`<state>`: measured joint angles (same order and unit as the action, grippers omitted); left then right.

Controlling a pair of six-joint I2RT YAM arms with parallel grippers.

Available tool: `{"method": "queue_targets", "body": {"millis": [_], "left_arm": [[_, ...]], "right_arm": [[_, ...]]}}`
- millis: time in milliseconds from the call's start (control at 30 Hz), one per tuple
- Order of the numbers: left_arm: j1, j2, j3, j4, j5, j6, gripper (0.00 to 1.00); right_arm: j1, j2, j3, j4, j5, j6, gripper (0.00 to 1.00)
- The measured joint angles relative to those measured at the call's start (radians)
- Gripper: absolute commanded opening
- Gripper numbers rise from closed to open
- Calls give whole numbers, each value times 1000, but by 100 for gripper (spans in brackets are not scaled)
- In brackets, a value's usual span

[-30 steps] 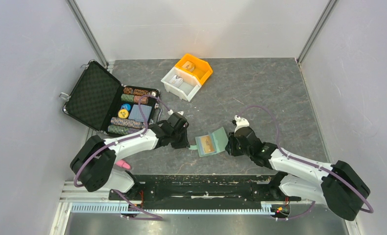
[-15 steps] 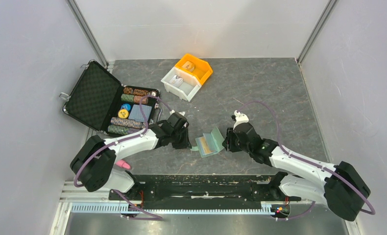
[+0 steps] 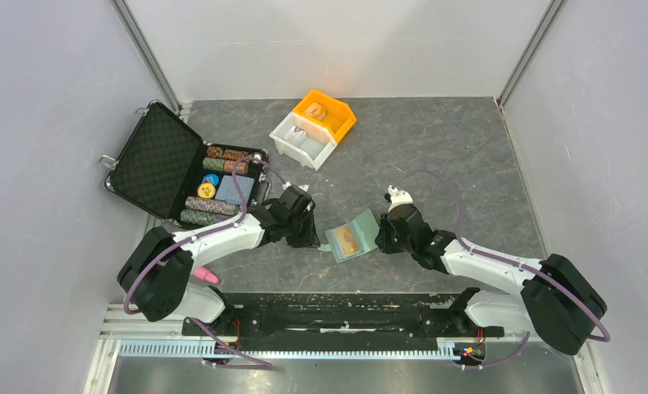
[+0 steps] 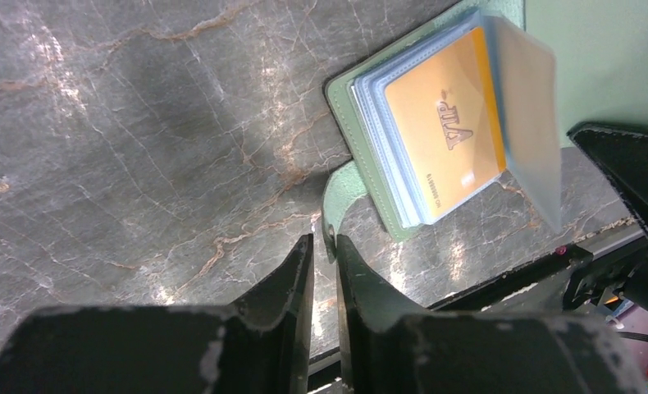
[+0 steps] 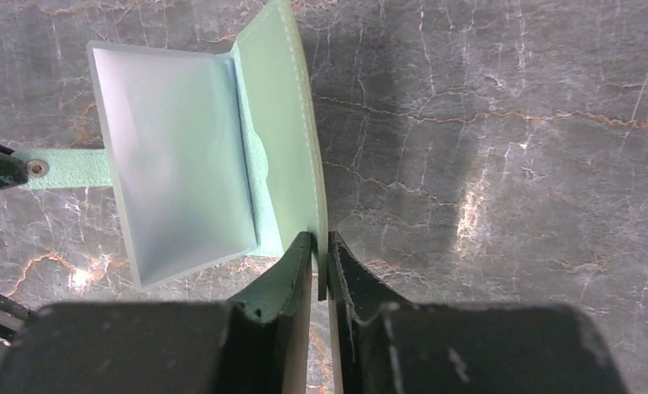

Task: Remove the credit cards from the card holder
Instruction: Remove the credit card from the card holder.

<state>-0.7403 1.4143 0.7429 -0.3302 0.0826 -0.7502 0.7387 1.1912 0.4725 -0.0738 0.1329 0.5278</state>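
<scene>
The right hand (image 3: 380,236) has slid a little away from the arm bases, with the card holder (image 3: 352,240) staying about where it was on the counter (image 3: 435,156). The holder's right panel, flatter a second ago, now stands steeper.

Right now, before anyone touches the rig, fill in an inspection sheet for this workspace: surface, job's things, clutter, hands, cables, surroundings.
Surface: grey marbled table; no spills seen.
Job's things: card holder lies open between the arms; an orange card is in its front clear pocket; no other card made out.
Clutter: open black case with poker chips at far left; orange bin and white bin at the back.
Hands: left hand has the holder's side tab between nearly closed fingers, grip uncertain; right hand is shut on the holder's raised cover.
Cables: purple cables loop along both arms, off the holder.
Surroundings: grey walls on three sides; nothing else seen.
</scene>
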Motion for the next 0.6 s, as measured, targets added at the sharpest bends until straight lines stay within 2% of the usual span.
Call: {"method": "queue_targets", "body": {"millis": [100,300,433,600], "left_arm": [[4,0,24,-23,-2,12,32],[5,0,103,-66,-6,36,38],[5,0,149,-76,-1,42,38],[5,35,179,-54,31,42,32]], "right_arm": [[-2,-6,-24,39,-16,4,1],[-3,-26,-73,93,-52,25,0],[-3,-31,-102,130,-83,50,0],[-3,-53,-136,149,-102,77,0]]}}
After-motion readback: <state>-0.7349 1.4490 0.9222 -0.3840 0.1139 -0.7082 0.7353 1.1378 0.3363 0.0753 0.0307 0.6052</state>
